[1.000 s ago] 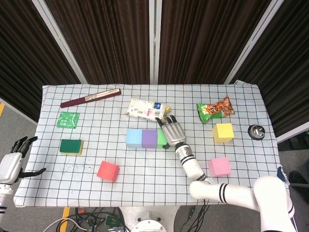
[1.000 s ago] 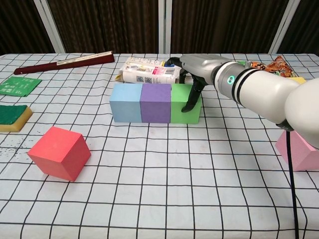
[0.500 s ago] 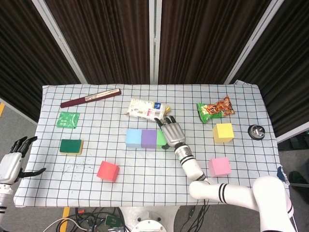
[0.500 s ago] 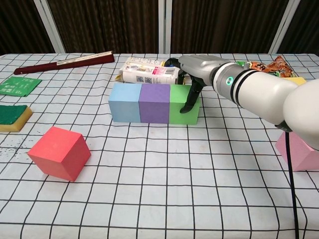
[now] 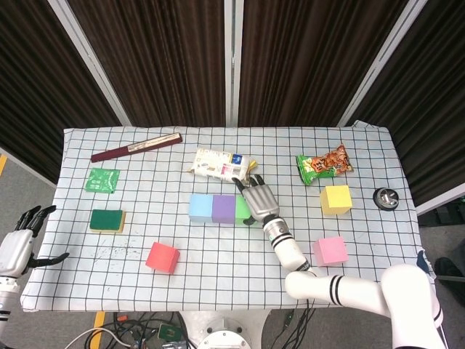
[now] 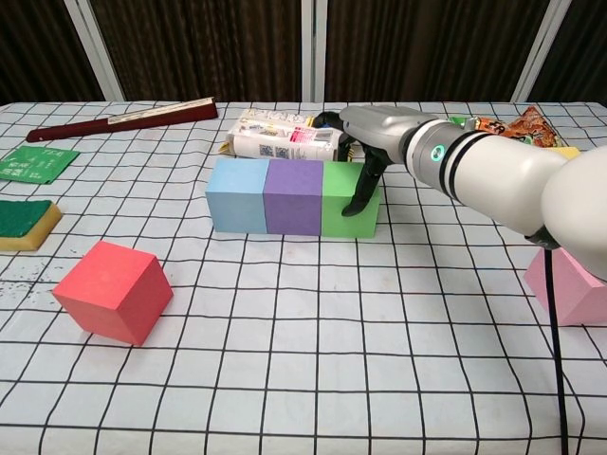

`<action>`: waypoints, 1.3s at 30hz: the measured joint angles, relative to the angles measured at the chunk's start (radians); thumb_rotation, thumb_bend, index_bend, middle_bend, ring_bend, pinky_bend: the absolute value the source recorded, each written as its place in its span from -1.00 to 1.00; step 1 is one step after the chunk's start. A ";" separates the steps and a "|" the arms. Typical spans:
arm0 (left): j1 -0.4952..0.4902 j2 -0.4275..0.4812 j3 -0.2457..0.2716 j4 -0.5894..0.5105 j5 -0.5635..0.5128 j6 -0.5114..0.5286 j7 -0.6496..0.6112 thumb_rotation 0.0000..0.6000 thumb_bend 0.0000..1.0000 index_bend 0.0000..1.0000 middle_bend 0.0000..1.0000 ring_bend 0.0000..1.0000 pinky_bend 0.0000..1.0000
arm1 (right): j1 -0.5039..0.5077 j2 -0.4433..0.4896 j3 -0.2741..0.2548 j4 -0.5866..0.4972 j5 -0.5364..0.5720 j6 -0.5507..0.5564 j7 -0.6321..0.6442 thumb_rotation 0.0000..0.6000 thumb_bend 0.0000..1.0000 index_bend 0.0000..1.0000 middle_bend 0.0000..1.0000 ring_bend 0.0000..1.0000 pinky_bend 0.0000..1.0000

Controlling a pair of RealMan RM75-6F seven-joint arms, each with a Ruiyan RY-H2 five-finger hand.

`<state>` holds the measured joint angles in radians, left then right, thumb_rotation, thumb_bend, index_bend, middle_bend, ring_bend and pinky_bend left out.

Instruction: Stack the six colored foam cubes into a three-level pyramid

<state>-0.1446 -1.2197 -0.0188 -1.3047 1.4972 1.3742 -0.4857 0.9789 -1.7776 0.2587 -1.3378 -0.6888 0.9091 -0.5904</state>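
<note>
Nearest me, the red cube [image 6: 112, 290] sits tilted, in front and left of the row. The blue cube [image 6: 237, 194], purple cube [image 6: 294, 196] and green cube [image 6: 341, 200] touch side by side. My right hand [image 6: 365, 142] drapes fingers [image 6: 360, 190] down the green cube's right end, gripping nothing. Pink cube [image 5: 330, 250] and yellow cube [image 5: 336, 199] lie right of the row. Left hand [image 5: 18, 243] hangs spread, off the checked worktop [image 5: 218, 254]. A plastic packet [image 6: 280, 137] lies behind the row; dark curtains [image 5: 160, 58] beyond.

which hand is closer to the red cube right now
Right. The right hand is on the green cube in the middle row, across the table from the red cube. The left hand hangs off the table's left edge, farther away.
</note>
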 measured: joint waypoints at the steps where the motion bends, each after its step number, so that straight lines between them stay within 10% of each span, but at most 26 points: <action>1: 0.000 0.000 0.000 0.000 0.000 0.000 0.000 1.00 -1.00 -0.80 -0.76 -1.00 -0.94 | 0.001 0.002 0.000 -0.002 0.003 -0.004 0.000 1.00 -1.00 -1.00 -0.29 -0.85 -1.00; 20: 0.000 0.002 0.001 -0.003 0.002 -0.001 0.003 1.00 -1.00 -0.80 -0.76 -1.00 -0.94 | -0.008 0.059 -0.007 -0.077 -0.016 0.005 0.024 1.00 -1.00 -1.00 -0.66 -1.00 -1.00; 39: -0.032 0.063 0.059 -0.174 0.136 -0.002 0.049 1.00 -1.00 -0.82 -0.75 -1.00 -0.94 | -0.214 0.444 0.018 -0.435 -0.231 0.189 0.254 1.00 -1.00 -1.00 -0.72 -1.00 -1.00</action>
<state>-0.1764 -1.1567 0.0397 -1.4790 1.6335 1.3726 -0.4366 0.7649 -1.3334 0.2769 -1.7727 -0.9203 1.0985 -0.3368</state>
